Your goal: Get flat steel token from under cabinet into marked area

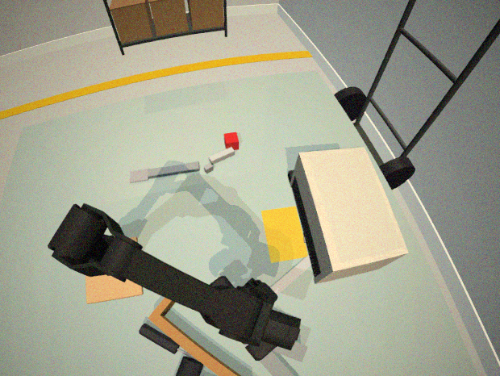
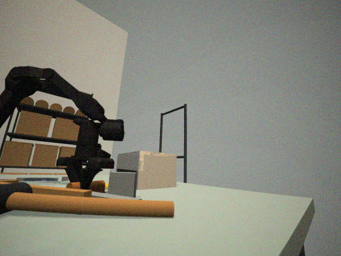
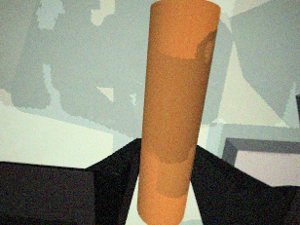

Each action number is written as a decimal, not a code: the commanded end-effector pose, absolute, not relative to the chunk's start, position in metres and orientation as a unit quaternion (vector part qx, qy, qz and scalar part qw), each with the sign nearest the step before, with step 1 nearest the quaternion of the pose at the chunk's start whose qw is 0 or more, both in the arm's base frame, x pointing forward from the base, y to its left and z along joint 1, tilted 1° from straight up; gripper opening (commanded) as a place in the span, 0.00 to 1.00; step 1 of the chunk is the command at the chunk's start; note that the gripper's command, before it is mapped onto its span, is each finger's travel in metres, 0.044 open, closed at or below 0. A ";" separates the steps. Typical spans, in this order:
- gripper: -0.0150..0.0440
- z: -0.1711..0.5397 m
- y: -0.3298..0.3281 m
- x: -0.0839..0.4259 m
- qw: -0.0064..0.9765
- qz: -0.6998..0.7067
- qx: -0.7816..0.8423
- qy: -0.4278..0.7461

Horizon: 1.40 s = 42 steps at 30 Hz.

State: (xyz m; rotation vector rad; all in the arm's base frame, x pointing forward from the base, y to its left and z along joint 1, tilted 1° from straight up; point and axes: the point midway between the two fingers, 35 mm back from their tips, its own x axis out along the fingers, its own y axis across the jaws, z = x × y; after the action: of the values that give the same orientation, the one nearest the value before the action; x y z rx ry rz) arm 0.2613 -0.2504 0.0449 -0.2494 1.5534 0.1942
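My gripper (image 2: 84, 186) (image 3: 164, 146) is shut on an orange cylinder (image 3: 177, 96) (image 2: 98, 186), low over the table and left of the cabinet in the exterior view. Its fingers stand on both sides of the cylinder. In the top view the arm hides the fingers. The cream cabinet (image 1: 352, 206) (image 2: 157, 172) stands at the right, with a dark slotted front. The yellow marked area (image 1: 282, 234) (image 2: 106, 185) lies before it. A pale flat bar (image 1: 291, 274) runs from beneath the arm to the cabinet's near front corner. I cannot make out the token.
An orange frame (image 1: 193, 343) and black cylinders (image 1: 159, 337) lie near the arm. A grey upright plate (image 2: 122, 183) stands before the cabinet in the exterior view. A grey bar (image 1: 173, 169), white block (image 1: 222, 156) and red block (image 1: 231, 140) lie farther back. An orange board (image 1: 114, 289) lies left.
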 end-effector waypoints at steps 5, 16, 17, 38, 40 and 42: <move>0.25 0.045 -0.247 0.277 0.703 0.086 -0.113 0.697; 0.25 0.045 -0.242 0.294 0.704 0.086 -0.113 0.696; 0.25 0.045 -0.242 0.295 0.704 0.086 -0.113 0.696; 0.25 0.045 -0.234 0.315 0.704 0.086 -0.112 0.696; 0.25 0.045 -0.232 0.315 0.704 0.086 -0.112 0.696; 0.25 0.045 -0.230 0.314 0.704 0.086 -0.112 0.696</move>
State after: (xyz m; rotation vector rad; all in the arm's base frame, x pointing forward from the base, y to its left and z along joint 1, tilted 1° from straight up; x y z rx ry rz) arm 0.3130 -0.2358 0.0457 -0.2527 1.5509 0.1860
